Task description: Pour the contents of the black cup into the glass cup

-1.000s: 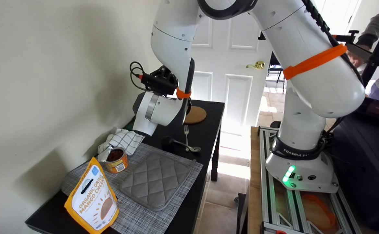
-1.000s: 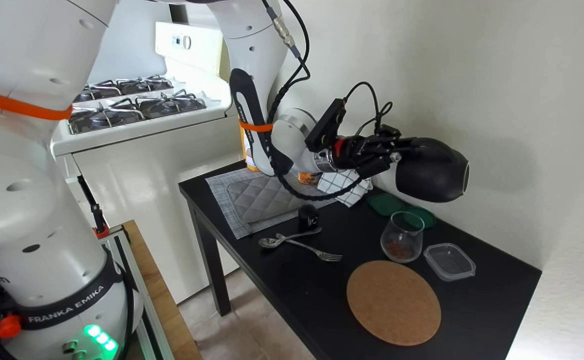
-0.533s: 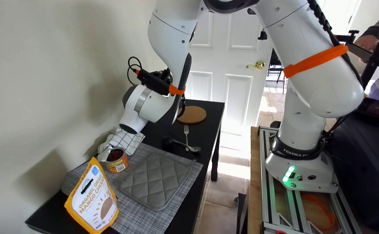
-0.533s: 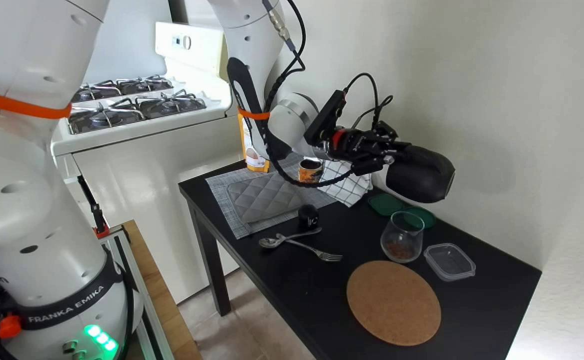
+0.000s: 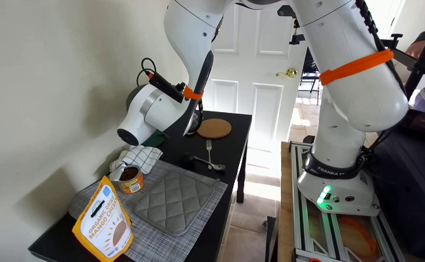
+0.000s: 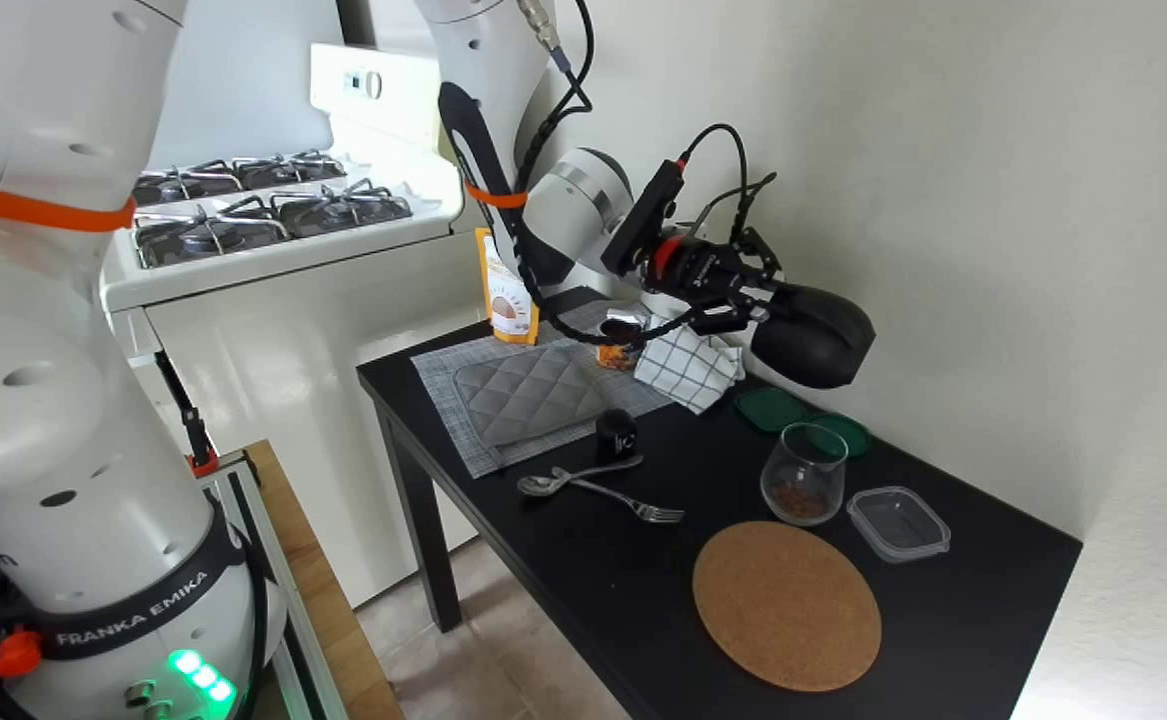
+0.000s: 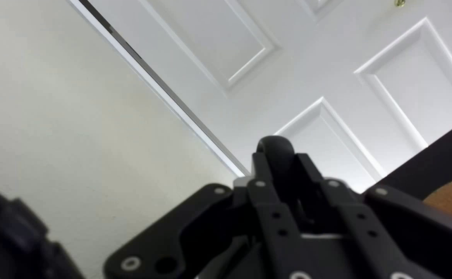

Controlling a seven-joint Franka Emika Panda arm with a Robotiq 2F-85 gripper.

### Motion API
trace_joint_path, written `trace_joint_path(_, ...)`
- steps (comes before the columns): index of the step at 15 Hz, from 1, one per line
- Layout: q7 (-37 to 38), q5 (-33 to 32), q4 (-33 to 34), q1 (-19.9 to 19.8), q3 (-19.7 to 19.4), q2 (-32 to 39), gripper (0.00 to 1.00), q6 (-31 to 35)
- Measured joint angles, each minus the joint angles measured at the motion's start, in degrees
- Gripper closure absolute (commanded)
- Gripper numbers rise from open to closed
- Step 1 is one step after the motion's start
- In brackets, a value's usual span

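My gripper (image 6: 765, 303) is shut on the handle of the black cup (image 6: 811, 335). In the wrist view the handle of the black cup (image 7: 278, 149) sits between the two fingers of the gripper (image 7: 282, 164). The cup is held in the air, tilted, with its far end to the right and slightly down; its mouth and inside do not show. The glass cup (image 6: 805, 470), clear and short, stands upright on the black table below the black cup, with brown bits at its bottom. In an exterior view the arm hides the gripper and the black cup.
A round cork board (image 6: 788, 605), a clear plastic container (image 6: 898, 523) and green lids (image 6: 771, 409) lie near the glass cup. A fork (image 6: 633, 502), spoon (image 6: 543, 484) and small black object (image 6: 616, 435) lie nearby. A can (image 5: 130, 179), pouch (image 5: 105, 222) and checked towel (image 5: 139, 157) stand further along. The wall is close.
In an exterior view the gripper and black cup have moved left. The cup's rim has turned out of sight. The glass cup has not moved.
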Motion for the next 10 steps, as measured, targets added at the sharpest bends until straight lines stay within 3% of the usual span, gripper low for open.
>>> trace_joint_path(10,4.77,4.71,-0.45,1.45,1.75,-0.68,0.94,5.61)
